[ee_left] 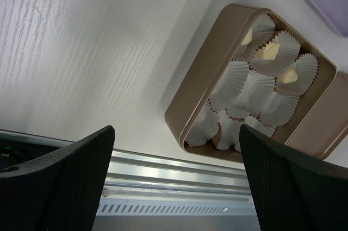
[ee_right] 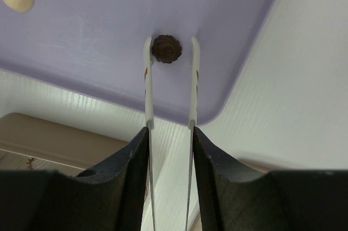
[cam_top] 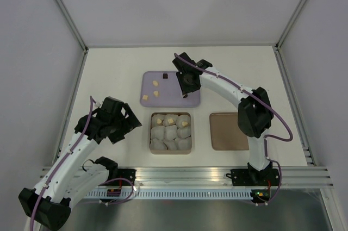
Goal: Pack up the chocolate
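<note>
Bracketing a dark chocolate (ee_right: pixel 166 49) on the purple tray (ee_right: pixel 109 24), the right gripper (ee_right: pixel 171 43) holds its thin fingers parted, not yet pinching. Meanwhile the left gripper (ee_left: pixel 175 130) hangs wide open, the box (ee_left: pixel 179 111) of paper cups (ee_left: pixel 239 84) just beyond its fingertips, with three pale pieces (ee_left: pixel 270 51) inside.

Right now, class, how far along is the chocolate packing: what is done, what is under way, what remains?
Done: three pale chocolates sit in cups in the box. In hand: the right gripper, open, straddles a dark chocolate on the purple tray. Left: three pale pieces on the tray, the other cups unfilled, the lid off beside the box. The left gripper hangs open.
</note>
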Action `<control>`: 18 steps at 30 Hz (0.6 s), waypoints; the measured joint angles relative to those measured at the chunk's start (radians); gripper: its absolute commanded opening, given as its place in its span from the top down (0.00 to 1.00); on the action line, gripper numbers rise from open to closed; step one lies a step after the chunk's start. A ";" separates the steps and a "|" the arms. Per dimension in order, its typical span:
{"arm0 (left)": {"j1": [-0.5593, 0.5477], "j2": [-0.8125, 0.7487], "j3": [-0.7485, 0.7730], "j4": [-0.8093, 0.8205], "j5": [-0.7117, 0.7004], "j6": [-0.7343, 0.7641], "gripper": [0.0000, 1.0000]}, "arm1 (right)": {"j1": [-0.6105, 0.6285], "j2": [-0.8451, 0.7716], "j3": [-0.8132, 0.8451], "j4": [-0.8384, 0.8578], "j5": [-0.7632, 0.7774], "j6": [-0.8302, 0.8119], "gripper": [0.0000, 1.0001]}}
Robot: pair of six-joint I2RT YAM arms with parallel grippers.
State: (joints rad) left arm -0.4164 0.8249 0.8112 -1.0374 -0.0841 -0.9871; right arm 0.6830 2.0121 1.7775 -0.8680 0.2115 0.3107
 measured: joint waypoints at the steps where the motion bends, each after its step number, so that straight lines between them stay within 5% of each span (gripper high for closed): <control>1: 0.000 0.000 0.000 0.000 0.000 0.000 0.00 | 0.000 0.003 0.000 0.000 0.000 0.000 0.58; 18: 0.000 0.015 0.000 0.001 0.000 0.000 0.00 | -0.001 0.033 0.000 0.001 0.000 0.000 0.60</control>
State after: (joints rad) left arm -0.4164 0.8398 0.8112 -1.0367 -0.0845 -0.9871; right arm 0.6823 2.0449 1.7775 -0.8673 0.2119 0.3103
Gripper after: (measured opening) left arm 0.993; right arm 0.397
